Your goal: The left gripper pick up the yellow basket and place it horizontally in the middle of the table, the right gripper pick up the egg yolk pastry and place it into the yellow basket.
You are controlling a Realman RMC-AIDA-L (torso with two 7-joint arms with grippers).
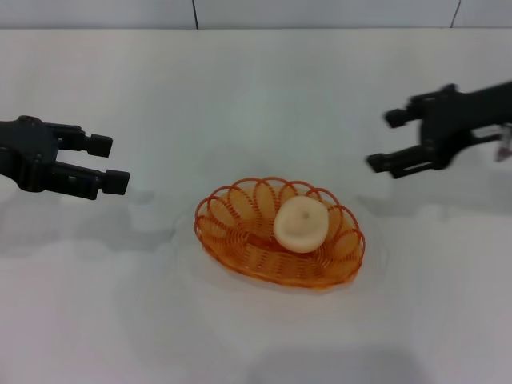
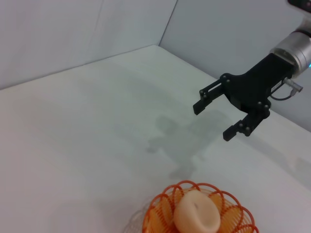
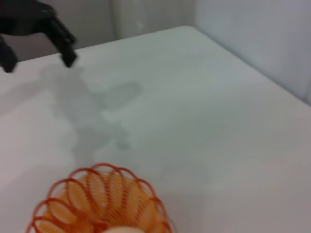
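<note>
One yellow basket point(image 1: 240, 240), one egg yolk pastry point(image 1: 301, 225), two grippers.

Tabletop point(image 1: 256, 88): plain white, unpatterned, carrying faint grey shadow patches near the middle.

Yellow basket point(image 1: 240, 248): orange-yellow wire throughout. The rim shows a repeating pattern of rounded loops; the base shows closely spaced coiled wire.

Egg yolk pastry point(image 1: 301, 225): pale cream-beige, uniform, with no markings beyond a slightly darker dimple on top.

Left gripper point(image 1: 102, 164): matte black body and fingers, no visible marking.

Right gripper point(image 1: 386, 140): matte black. In the left wrist view its arm joint reads silver-grey with a thin blue-green band.

Back wall point(image 1: 320, 12): light grey panels divided by dark vertical seams.
</note>
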